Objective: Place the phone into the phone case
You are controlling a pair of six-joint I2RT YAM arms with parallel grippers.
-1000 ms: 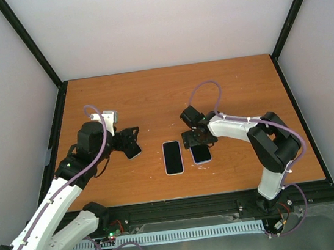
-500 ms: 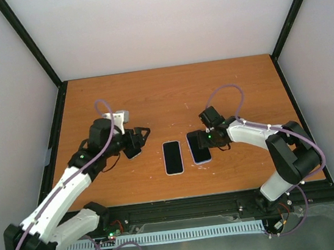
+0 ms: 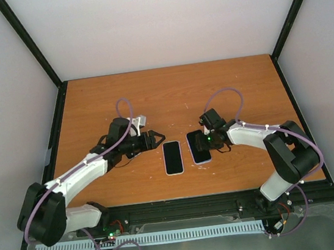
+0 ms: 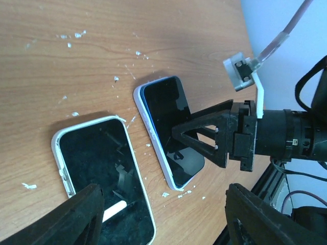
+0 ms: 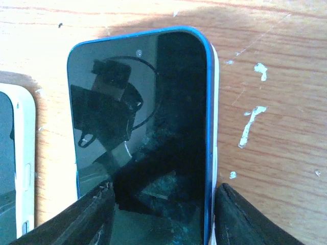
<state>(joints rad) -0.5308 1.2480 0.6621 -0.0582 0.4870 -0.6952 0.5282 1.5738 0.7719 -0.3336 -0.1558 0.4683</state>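
The blue-edged phone (image 5: 143, 102) lies flat, screen up, right of centre on the desk (image 3: 169, 94). Under it is what I take for the phone case (image 5: 215, 127), a pale rim showing along one long side, so I judge the phone askew on it rather than seated.

My right hand (image 5: 164, 193) is over the phone toward one end, fingers partway apart, one at a long edge and the other over the screen. Whether they pinch it I cannot tell. To do this well I'd square the phone to the rim and press down evenly, not drag it.

My left hand (image 3: 155, 140) is spread wide and holds nothing. It sits near a white-rimmed handset (image 3: 172, 157) that lies just beside the phone, so there is little room on that side. The bare desk toward the back gives space, and the near desk edge is not far.
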